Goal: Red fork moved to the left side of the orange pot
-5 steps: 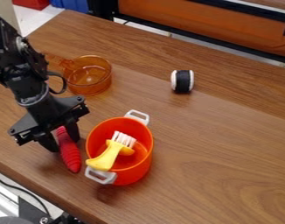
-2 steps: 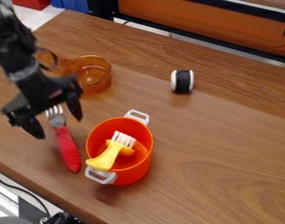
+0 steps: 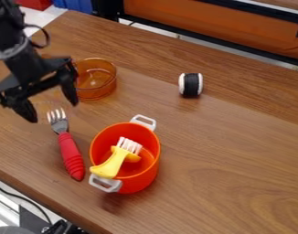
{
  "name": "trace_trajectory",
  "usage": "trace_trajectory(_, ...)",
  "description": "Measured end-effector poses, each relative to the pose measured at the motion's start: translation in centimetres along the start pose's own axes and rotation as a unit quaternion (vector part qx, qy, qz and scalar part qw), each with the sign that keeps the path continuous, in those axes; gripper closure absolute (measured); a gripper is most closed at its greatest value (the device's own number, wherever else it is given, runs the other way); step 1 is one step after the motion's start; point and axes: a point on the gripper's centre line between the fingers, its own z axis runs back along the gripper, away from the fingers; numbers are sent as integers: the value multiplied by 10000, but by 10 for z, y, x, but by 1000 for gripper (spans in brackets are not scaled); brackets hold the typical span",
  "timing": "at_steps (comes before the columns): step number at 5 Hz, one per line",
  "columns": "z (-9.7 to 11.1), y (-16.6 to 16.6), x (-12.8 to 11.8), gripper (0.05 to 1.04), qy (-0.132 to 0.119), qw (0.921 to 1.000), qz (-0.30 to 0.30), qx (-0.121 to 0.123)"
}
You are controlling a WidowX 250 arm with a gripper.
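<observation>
- Your black two-finger gripper (image 3: pixel 50 105) hangs spread wide, holding nothing.
- Your red-handled metal fork (image 3: pixel 71 155) lies left of the round orange pot (image 3: pixel 152 167).

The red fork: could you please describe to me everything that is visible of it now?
The fork has a red handle, ribbed toward its end and plastic-looking, and a shiny, metal-looking head with slim tines. It lies on the brown wood-look table, to the left of the orange pot in the view, its tines pointing to the top of the view and the handle slanting down to the right, its end near the pot's pale grey handle. The gripper is above and clear of it.
</observation>
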Motion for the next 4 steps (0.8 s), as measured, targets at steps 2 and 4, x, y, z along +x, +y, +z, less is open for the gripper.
trace_trajectory(2, -3, 28, 14, 85, -42, 9888, -1442, 384)
trace_trajectory(4, -9, 6, 38, 85, -52, 9789, -2030, 214)
